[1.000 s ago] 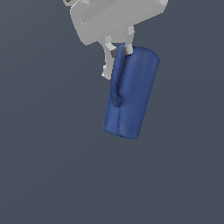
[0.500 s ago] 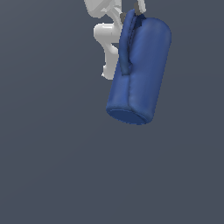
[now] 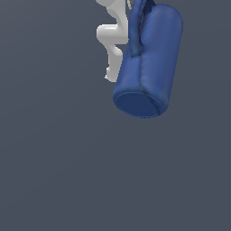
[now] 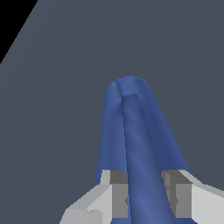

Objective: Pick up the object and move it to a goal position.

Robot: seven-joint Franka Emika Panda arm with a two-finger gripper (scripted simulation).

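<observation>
Flat slate-grey counter (image 3: 58, 171) fills the exterior view from edge to edge, plain and unmarked; in the wrist view it ends at a black corner.

Largest thing on show is the mug (image 3: 151, 63), a dark blue, matte cylinder that narrows slightly along its length. It hangs from the claw with its long axis steep and tilted, one flat round end facing downward and toward the exterior view's left, well clear of the grey surface as far as the pictures show. Soft shading gives its wall a faintly lumpy look. A loop handle (image 3: 137, 27) of the same blue runs along its side, a raised strap that reaches up to the claw.

The claw (image 4: 144, 199) is white with grey pads (image 4: 117, 194). Seen from the wrist, its two fingers sit on either side of the handle strap (image 4: 138, 148), closed in against it with the strap between them, so the mug hangs below the fingertips by its handle.
</observation>
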